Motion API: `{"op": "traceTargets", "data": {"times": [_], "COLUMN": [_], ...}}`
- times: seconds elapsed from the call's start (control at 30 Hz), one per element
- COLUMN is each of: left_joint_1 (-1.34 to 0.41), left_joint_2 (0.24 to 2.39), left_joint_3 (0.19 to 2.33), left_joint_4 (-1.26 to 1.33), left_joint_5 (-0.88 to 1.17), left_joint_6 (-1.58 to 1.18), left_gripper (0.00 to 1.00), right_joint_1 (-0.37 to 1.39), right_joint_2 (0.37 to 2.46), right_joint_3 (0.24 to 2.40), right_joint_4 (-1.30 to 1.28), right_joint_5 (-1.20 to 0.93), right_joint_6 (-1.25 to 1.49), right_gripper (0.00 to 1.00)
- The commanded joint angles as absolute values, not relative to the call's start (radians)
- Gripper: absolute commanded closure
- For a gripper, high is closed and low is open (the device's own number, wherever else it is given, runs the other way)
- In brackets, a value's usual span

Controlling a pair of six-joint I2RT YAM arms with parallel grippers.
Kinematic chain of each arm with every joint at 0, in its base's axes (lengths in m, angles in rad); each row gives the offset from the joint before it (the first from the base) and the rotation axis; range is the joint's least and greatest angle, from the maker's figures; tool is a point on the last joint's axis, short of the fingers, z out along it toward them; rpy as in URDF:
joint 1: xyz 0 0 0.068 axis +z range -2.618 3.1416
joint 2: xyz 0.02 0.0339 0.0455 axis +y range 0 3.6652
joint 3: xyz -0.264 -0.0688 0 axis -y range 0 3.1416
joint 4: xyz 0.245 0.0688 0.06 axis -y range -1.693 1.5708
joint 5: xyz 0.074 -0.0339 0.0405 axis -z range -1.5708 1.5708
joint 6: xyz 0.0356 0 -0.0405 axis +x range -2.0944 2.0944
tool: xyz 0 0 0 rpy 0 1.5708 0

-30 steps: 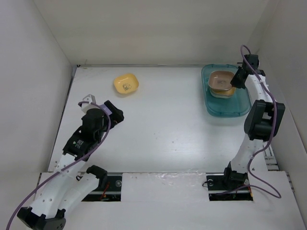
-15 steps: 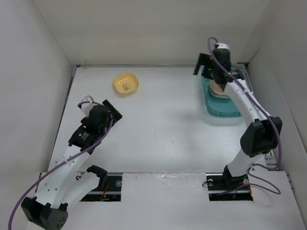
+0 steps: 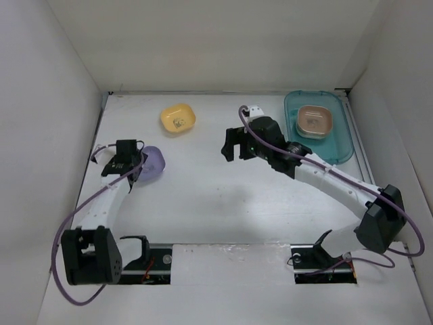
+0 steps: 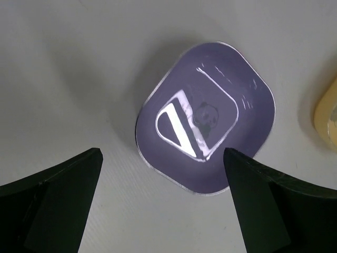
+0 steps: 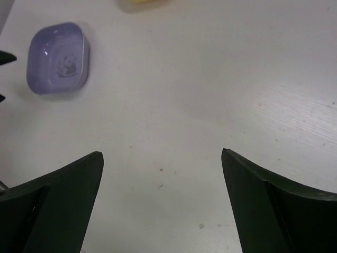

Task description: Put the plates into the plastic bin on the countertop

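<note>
Held left pincer (image 4: 160, 152) open over lavender plate (image 4: 205, 137), frame left; held right pincer (image 5: 160, 153) open mid-frame above bench (image 3: 223, 196). Saw brown plate (image 3: 314, 120) in bin (image 3: 342, 145), upper right; yellow plate (image 3: 178, 118) upper left.

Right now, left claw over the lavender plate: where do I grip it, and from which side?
Probably the rim. The lavender plate lies flat and open side up on the countertop, so no finger gets under it, and its raised rim is what can be pinched. Come straight down with the open left claw, one finger inside the edge nearest it, one outside.
</note>
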State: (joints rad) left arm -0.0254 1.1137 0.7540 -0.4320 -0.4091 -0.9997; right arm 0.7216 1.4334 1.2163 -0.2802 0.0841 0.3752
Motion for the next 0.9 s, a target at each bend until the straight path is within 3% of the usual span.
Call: {"op": "traceTargets", "data": {"times": [0.0,0.2,0.23,0.37,0.4,0.53,0.67,0.8,0.87], "left_joint_1": [0.088,0.121,0.121,0.121,0.121,0.077,-0.093,-0.271,-0.296], "left_joint_2": [1.219,1.391,1.437,1.535,1.548,1.468,1.17,0.895,0.884], "left_joint_3": [0.727,0.676,0.667,0.676,0.676,0.689,0.709,0.751,0.771], "left_joint_4": [-0.327,-0.21,-0.195,-0.154,-0.153,-0.248,-0.376,-0.396,-0.347], "left_joint_5": [-0.327,-0.269,-0.259,-0.23,-0.221,-0.305,-0.426,-0.411,-0.358], "left_joint_6": [-1.049,-1.049,-1.049,-1.04,-1.04,-1.031,-1.04,-0.936,-0.817], "left_gripper": [0.0,0.12,0.2,0.72,1.0,1.0,1.0,1.0,1.0], "right_joint_1": [0.759,0.782,0.782,0.772,0.772,0.753,0.762,0.775,0.79], "right_joint_2": [1.399,1.316,1.307,1.269,1.253,1.256,1.356,1.436,1.486], "right_joint_3": [1.203,1.161,1.161,1.161,1.161,1.137,1.16,1.213,1.248], "right_joint_4": [-0.215,-0.225,-0.225,-0.225,-0.225,-0.173,-0.173,-0.155,-0.155], "right_joint_5": [0.084,0.094,0.094,0.094,0.094,0.046,0.067,0.057,0.066], "right_joint_6": [0.394,0.374,0.374,0.374,0.374,0.374,0.374,0.42,0.446], "right_gripper": [0.01,0.01,0.01,0.01,0.01,0.01,0.01,0.01,0.01]}}
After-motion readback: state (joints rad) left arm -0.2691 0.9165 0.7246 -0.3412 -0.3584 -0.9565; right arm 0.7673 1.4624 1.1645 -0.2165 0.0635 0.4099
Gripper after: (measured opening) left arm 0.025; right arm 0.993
